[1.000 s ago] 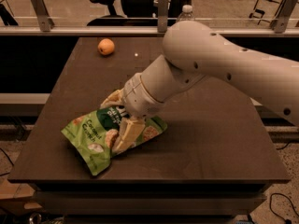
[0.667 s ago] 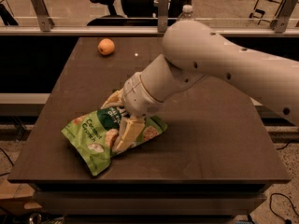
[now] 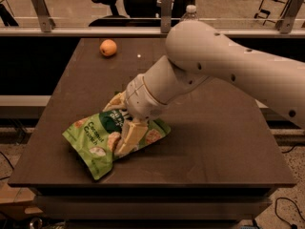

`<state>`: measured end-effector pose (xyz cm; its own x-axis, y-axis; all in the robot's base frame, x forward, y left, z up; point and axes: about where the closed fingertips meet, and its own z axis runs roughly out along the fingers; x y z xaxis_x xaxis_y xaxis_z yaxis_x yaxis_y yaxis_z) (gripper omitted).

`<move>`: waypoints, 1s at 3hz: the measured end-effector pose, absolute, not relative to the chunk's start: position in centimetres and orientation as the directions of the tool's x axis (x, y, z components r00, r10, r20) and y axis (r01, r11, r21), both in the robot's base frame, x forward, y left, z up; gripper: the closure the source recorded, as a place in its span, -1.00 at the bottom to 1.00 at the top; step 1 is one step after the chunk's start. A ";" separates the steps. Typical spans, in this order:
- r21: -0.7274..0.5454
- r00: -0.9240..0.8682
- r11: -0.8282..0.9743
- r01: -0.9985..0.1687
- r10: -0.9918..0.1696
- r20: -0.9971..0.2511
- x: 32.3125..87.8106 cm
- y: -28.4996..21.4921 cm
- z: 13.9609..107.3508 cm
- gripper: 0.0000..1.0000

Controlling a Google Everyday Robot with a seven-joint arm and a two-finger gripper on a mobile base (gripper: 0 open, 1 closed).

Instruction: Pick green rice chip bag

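The green rice chip bag (image 3: 95,140) lies flat on the dark table (image 3: 214,142), near its front left. It is light green with a dark-green round centre, white lettering and pictured round chips. My gripper (image 3: 123,119) is down on the bag's right half, at the end of the big white arm (image 3: 214,66) that reaches in from the right. Its two pale fingers are closed on the bag. The wrist hides part of the bag's upper right.
An orange fruit (image 3: 108,47) sits at the table's far left. A clear bottle (image 3: 190,11) stands behind the arm at the far edge. A metal rail (image 3: 95,31) and office chairs lie beyond the table. The table's front edge is close below the bag.
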<state>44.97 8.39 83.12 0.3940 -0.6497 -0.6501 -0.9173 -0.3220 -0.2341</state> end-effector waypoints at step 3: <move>-0.357 0.414 -0.219 -0.908 -0.603 -0.682 47.9 3.4 89.7 1.00</move>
